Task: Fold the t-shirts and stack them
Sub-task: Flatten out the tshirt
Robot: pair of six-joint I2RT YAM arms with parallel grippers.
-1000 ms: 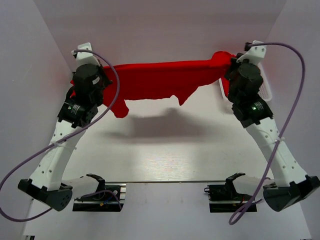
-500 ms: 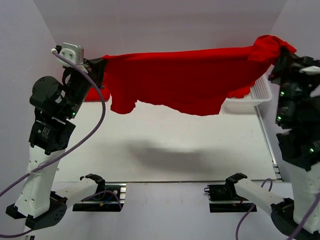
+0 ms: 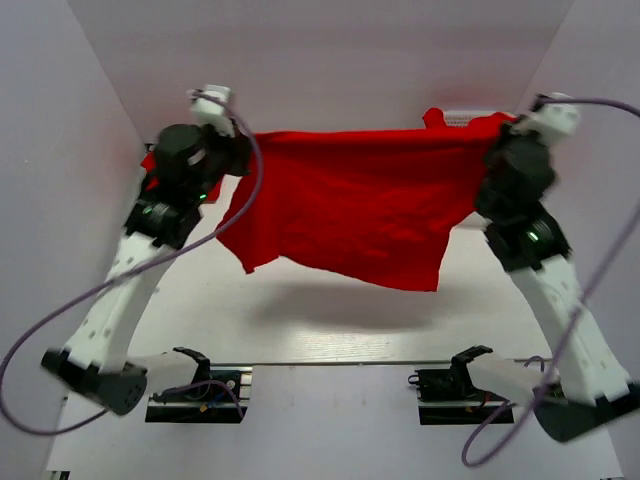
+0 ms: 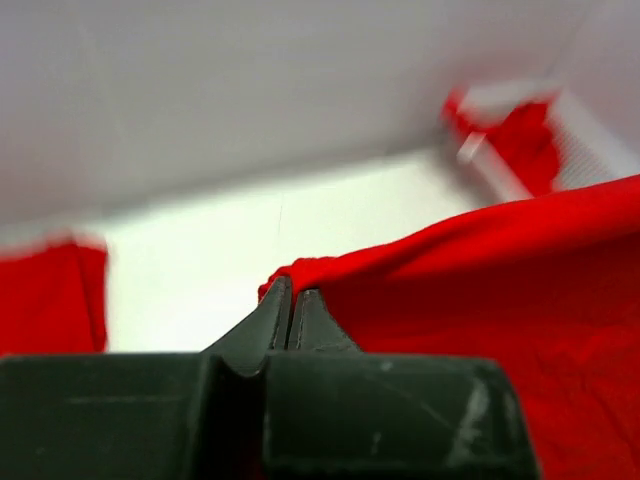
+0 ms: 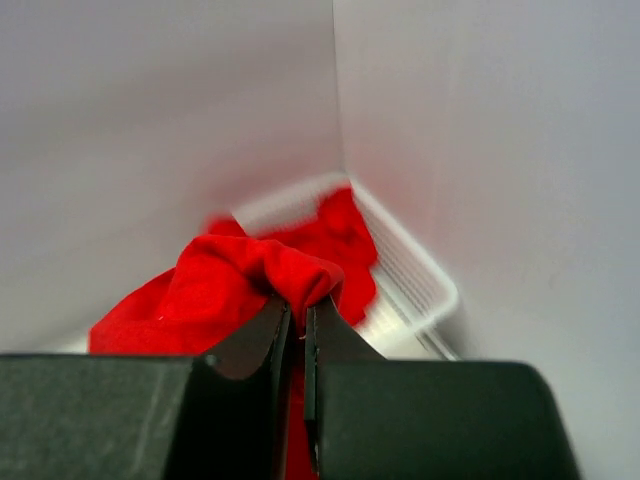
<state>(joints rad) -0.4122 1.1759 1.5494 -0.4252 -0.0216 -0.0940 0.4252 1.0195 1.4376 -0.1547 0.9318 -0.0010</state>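
Both arms lean up and inward from the bottom corners of the overhead view. The left gripper (image 4: 292, 300) and right gripper (image 5: 297, 310) each pinch a top corner of the t-shirt (image 3: 350, 205), which hangs stretched across the upper middle.

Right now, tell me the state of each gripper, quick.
Left gripper: shut on the red t-shirt, pinching one end.
Right gripper: shut on the same t-shirt, pinching the other end.

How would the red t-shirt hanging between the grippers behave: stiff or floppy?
Probably floppy: the t-shirt sags between the left gripper and right gripper. Likely light, since two small pinches carry it. It may slip; each grip holds little cloth.
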